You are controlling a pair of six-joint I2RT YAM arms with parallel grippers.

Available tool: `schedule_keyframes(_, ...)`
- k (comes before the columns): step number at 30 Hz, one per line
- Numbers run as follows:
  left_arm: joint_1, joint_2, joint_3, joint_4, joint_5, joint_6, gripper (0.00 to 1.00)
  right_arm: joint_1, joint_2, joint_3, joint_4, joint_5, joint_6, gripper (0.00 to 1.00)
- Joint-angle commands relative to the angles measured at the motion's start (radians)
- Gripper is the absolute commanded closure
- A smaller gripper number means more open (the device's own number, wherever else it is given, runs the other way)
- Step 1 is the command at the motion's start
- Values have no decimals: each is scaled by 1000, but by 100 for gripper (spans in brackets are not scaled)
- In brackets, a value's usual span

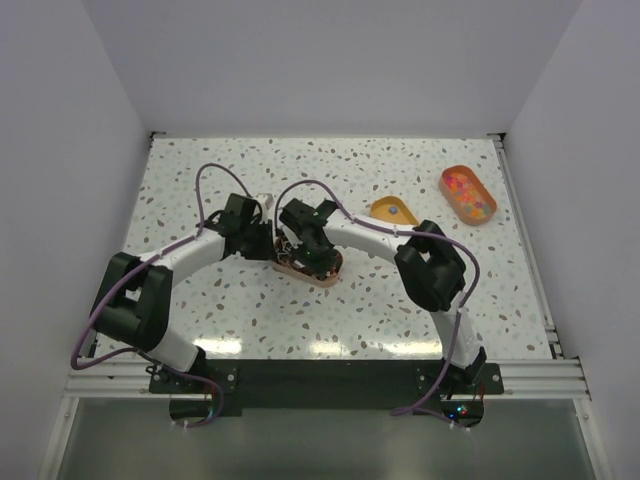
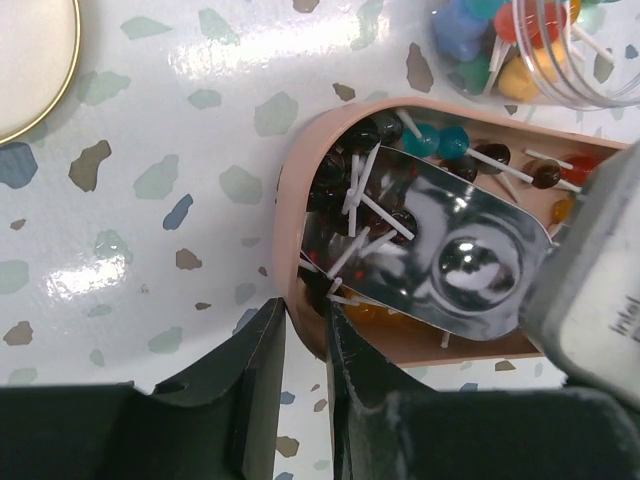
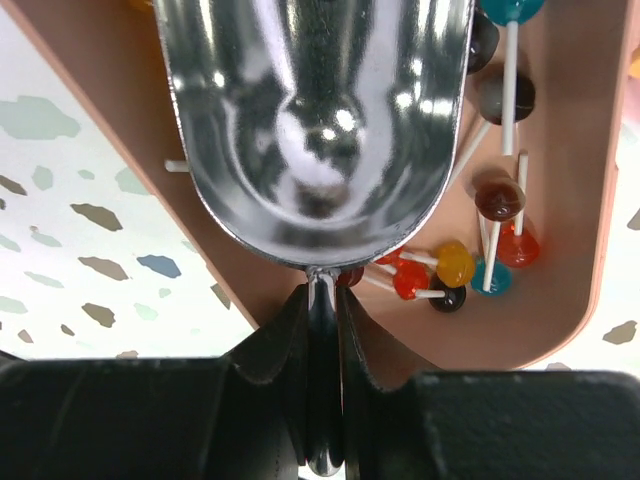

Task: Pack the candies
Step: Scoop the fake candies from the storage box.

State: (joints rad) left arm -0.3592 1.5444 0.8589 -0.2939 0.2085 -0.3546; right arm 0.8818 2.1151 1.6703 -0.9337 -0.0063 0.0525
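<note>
A pink oval tray (image 1: 328,276) at the table's middle holds several lollipops (image 3: 455,263) on white sticks, in dark brown, orange, yellow and teal. My left gripper (image 2: 305,310) is shut on the tray's rim (image 2: 300,160), one finger outside and one inside. My right gripper (image 3: 322,310) is shut on the handle of a shiny metal scoop (image 3: 310,110). The scoop lies over the tray and has some lollipops at its front end. It also shows in the left wrist view (image 2: 460,260). Tiny mixed-colour candies (image 1: 468,193) lie in an orange tray (image 1: 443,182) at the back right.
A small yellow dish (image 1: 393,211) sits between the two trays. A clear container (image 2: 570,50) with coloured sweets and sticks stands just past the pink tray. A cream round disc (image 2: 30,60) lies to its left. Both arms (image 1: 190,255) meet over the middle.
</note>
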Motion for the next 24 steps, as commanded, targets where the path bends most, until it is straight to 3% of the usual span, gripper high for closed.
schedule_keyframes(1,-21,-10,15,-4,100,2,74,23,-61,-10,216,-40,-32,100)
schedule_keyframes(11,-18,14,37,-51,26,11,74,32,-151,-112,184,-64,-229,100)
schedule_keyframes(15,-18,10,42,-53,17,14,73,32,-202,-179,251,-83,-235,100)
schedule_keyframes(24,-17,3,38,-57,20,16,73,31,-133,-122,286,-26,-195,100)
